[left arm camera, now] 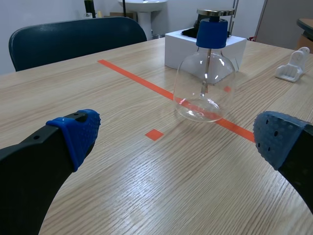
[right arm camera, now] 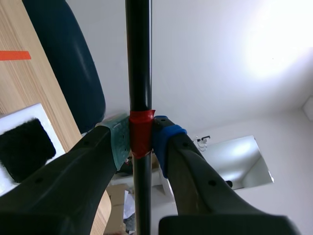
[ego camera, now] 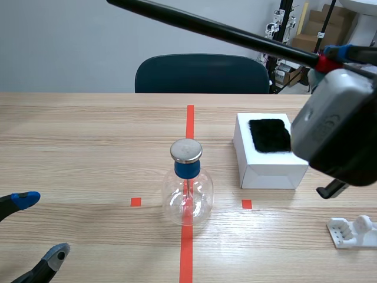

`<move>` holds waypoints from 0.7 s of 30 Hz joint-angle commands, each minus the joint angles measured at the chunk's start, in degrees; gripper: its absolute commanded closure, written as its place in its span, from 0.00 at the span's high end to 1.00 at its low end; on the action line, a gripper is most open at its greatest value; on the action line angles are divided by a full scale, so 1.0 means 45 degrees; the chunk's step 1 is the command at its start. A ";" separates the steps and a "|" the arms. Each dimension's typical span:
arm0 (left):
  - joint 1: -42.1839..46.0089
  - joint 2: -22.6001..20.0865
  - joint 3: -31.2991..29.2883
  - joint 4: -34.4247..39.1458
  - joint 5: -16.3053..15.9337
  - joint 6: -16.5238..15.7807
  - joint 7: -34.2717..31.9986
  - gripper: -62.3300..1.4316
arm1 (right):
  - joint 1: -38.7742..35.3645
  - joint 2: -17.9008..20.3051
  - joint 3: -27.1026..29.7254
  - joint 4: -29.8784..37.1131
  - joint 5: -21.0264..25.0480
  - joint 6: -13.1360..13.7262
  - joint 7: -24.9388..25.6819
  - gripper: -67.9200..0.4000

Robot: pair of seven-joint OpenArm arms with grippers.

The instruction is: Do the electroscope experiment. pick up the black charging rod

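The black charging rod [ego camera: 218, 29] with a red tape band is held up high, slanting across the scene from upper left to right. My right gripper [ego camera: 330, 56] is shut on the rod [right arm camera: 138, 58] at the red band, and my right gripper [right arm camera: 142, 139] pinches it between both pads. The electroscope, a glass flask [ego camera: 187, 197] with a blue collar and metal cap, stands on the red line at mid-table. It shows as the flask [left arm camera: 204, 83] ahead of my left gripper [left arm camera: 176, 142], which is open and low at the near left [ego camera: 38, 227].
A white box [ego camera: 268, 165] with a black fur pad [ego camera: 270, 134] on top stands right of the flask. A small white stand [ego camera: 353, 231] lies at the near right. A dark blue chair [ego camera: 200, 73] is behind the table's far edge.
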 commanded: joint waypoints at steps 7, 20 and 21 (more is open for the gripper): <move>-0.0034 -0.0078 -0.0015 0.0155 -0.0126 -0.0034 -0.0199 1.00 | -0.1447 0.0000 0.0092 0.0083 -0.0015 -0.0748 0.0238 0.01; -0.0034 -0.0078 -0.0015 0.0155 -0.0126 -0.0034 -0.0199 1.00 | -0.1719 0.0000 0.0092 0.0083 -0.0238 -0.0729 0.0330 0.01; -0.0034 -0.0078 -0.0015 0.0155 -0.0126 -0.0034 -0.0199 1.00 | -0.1719 0.0000 0.0092 0.0083 -0.0238 -0.0729 0.0325 0.01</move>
